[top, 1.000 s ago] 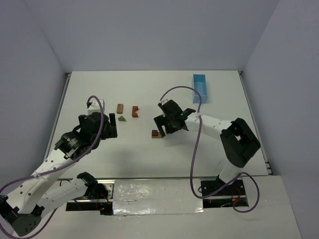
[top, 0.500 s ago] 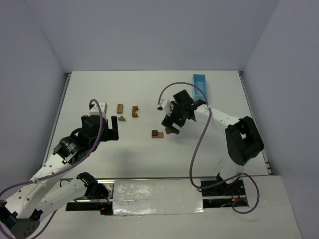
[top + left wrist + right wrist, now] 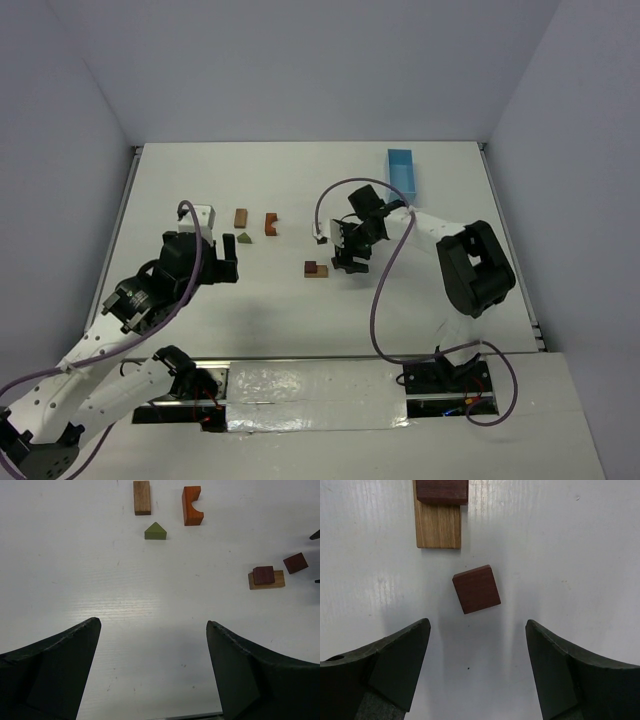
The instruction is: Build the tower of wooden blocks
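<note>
A tan plank (image 3: 439,530) lies flat with a dark red cube (image 3: 442,490) on one end; together they show at the plank (image 3: 318,272). A second dark red cube (image 3: 476,588) lies loose on the table beside it. My right gripper (image 3: 477,625) (image 3: 346,262) hovers open just short of this loose cube, with nothing between the fingers. A brown block (image 3: 142,497), an orange arch (image 3: 191,512) and an olive-green triangle (image 3: 155,531) lie apart further left. My left gripper (image 3: 152,625) (image 3: 226,266) is open and empty, well short of them.
A light-blue tray (image 3: 403,175) stands at the back right of the white table (image 3: 200,180). Grey walls close in the table on three sides. Purple cables loop above both arms.
The right gripper swung right away from the plank, leaving the loose cube showing, then came back over that cube. The left arm drew back slightly toward its base.
</note>
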`<state>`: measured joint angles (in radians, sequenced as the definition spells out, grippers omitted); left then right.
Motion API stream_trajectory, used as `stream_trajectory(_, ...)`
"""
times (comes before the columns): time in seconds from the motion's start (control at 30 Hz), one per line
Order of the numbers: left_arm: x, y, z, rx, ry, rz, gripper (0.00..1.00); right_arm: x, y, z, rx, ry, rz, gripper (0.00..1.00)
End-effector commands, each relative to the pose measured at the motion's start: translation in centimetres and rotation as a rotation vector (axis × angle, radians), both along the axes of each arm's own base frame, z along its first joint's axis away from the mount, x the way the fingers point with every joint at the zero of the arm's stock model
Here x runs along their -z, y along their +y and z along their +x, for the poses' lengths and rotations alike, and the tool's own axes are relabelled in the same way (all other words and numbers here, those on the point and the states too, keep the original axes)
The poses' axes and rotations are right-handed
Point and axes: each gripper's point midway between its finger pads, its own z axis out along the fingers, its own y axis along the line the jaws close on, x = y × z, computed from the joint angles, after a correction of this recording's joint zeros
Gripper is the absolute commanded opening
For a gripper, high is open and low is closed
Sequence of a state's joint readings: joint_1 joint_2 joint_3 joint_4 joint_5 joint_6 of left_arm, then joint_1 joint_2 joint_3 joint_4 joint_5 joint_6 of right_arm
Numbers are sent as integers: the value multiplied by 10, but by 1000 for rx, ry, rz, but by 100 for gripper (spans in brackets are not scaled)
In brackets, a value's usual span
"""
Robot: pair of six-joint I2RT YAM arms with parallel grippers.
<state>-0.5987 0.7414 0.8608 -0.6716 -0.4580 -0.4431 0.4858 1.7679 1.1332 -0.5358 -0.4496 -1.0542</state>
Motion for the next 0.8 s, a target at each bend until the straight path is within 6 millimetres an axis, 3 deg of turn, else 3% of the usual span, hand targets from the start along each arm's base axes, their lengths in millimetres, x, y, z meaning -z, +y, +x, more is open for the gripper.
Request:
stream_trajectory(0.0,-11,-3,4,19,-50,-21,100,-10,9,12,-78,-36,17,84)
stream_trajectory(0.4,-7,-8,4,48,-37,-21,100,17,22,15,-135,-32,-10,72)
stream_trajectory(0.63,-6,-10,4,57,-31,-21,100,23,28,15,-160,-41,-20,47)
stream_trajectory(0.73,-5,-10,4,56,-28,-20,100,21,28,12,-167,-24,-32,27)
stream_trajectory(0.77,-5,-10,4,57,-28,-19,99,20,27,11,-163,-17,-34,26)
